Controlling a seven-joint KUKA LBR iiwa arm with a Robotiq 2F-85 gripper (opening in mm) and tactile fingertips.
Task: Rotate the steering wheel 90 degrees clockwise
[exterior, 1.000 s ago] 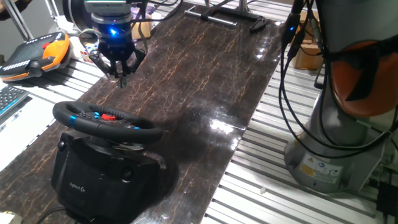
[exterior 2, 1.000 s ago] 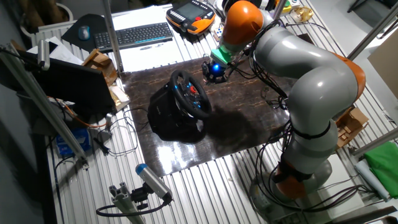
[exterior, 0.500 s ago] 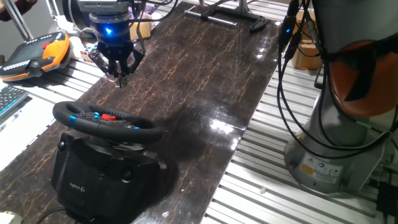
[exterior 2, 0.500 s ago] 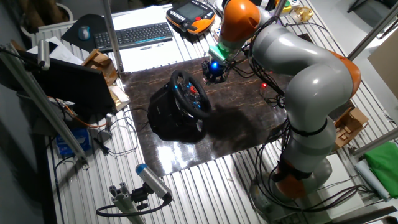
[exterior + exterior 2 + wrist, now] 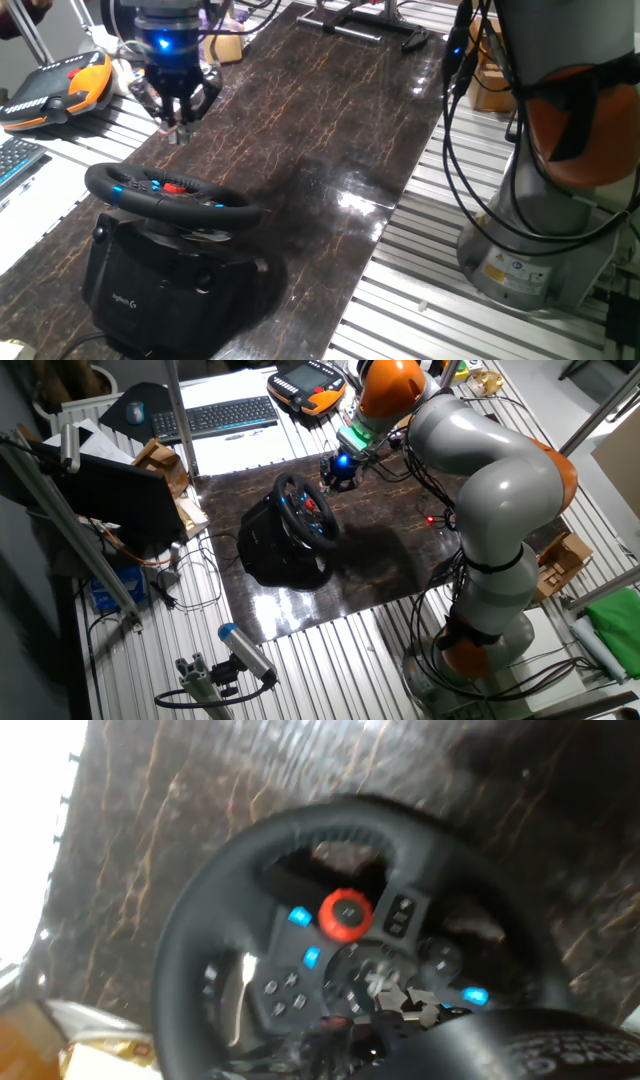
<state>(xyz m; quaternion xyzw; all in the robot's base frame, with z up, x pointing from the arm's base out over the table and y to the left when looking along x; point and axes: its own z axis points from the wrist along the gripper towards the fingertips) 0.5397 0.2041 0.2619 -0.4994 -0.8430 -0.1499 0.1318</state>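
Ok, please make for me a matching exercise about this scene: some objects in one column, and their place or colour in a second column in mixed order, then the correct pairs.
Things:
1. steering wheel
2. gripper
3. handheld controller
4. keyboard

Descriptions:
A. orange and black, lying off the dark mat
B. in the air above the mat, a blue light on its body
C. black, mounted on a bulky black base on the dark mat
D. flat and dark, on the light surface near a computer mouse

Pairs: 1-C, 2-B, 3-A, 4-D
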